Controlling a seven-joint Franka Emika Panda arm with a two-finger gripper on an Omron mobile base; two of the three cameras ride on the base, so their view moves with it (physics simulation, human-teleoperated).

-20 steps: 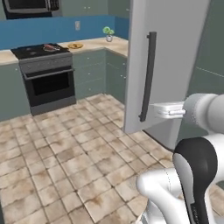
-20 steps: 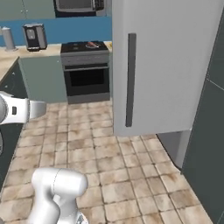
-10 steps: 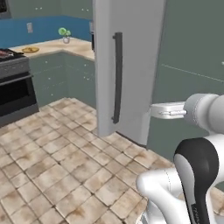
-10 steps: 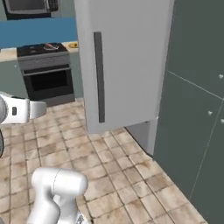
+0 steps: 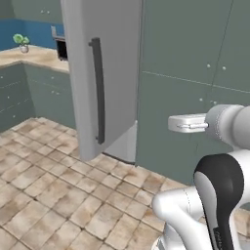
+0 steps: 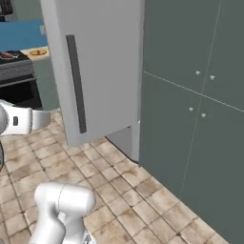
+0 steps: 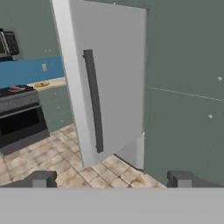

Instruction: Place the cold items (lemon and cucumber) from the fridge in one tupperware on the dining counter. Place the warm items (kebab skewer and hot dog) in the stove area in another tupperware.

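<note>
Pincer facing the fridge
The spread, empty pincer [image 7: 109,178] is pointing at the tall grey fridge door [image 7: 109,83] with its dark vertical handle [image 7: 93,100].

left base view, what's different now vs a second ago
The base has driven and turned right, so the whole picture shifted: the stove has slid out of frame, and the fridge door and grey cabinets now loom closer. The gripper stayed open and empty, nothing grasped.
</note>
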